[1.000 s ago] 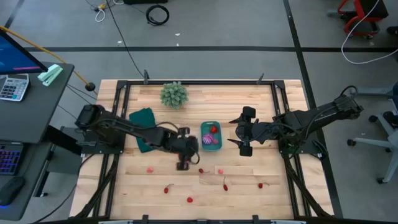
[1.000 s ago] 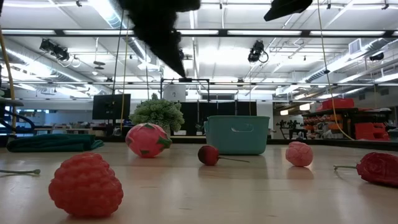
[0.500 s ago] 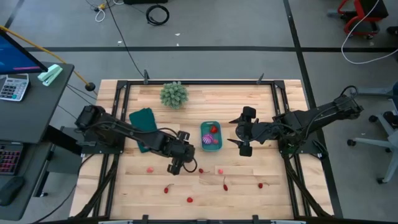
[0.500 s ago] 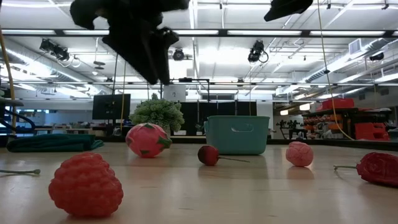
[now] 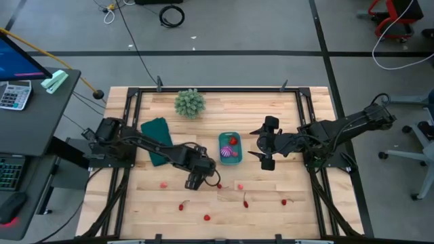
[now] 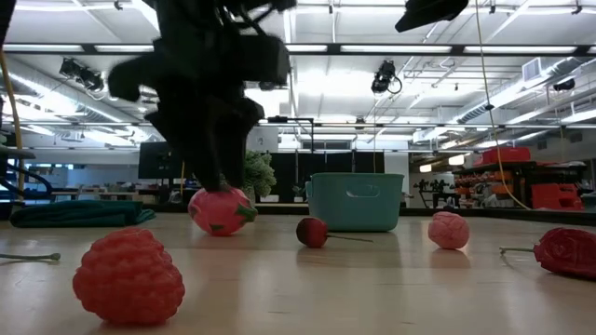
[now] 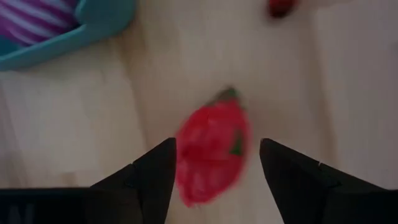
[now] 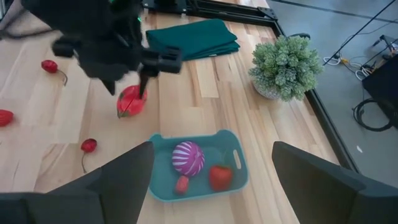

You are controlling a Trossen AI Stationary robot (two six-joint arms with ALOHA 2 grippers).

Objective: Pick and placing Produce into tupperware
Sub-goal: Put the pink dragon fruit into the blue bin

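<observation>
High view shows the wooden table (image 5: pixel 271 217) with both dark arms reaching in from the sides. Largest of the loose things is the dark green cloth (image 5: pixel 156 133), then the spiky pale-green plant ball (image 5: pixel 189 103), then the teal tupperware tub (image 5: pixel 230 148) near the middle; it already holds a purple striped ball (image 8: pixel 188 157), a red piece (image 8: pixel 221 176) and a smaller red bit.

Smaller still is the produce left out on the wood. The one in hand is a red strawberry-like toy (image 7: pixel 211 152), lying on the table just beside the tub's near corner, with a cherry (image 8: pixel 88 146) close by and others scattered toward the table's front edge.

The toy looks light and slightly soft, with a mostly smooth skin that should grip well — probably a squeeze across its widest part, clear of the green leaf end, is the safest hold. A rounded shape like this could roll if nudged by one finger first.

Left gripper (image 7: pixel 214 171) hangs low over the strawberry toy, arm stretched out across the table and wrist pitched down, fingers spread and straddling it, not yet closed. Right gripper (image 5: pixel 266 143) waits beside the tub's far side, raised, its fingers parted and empty.
</observation>
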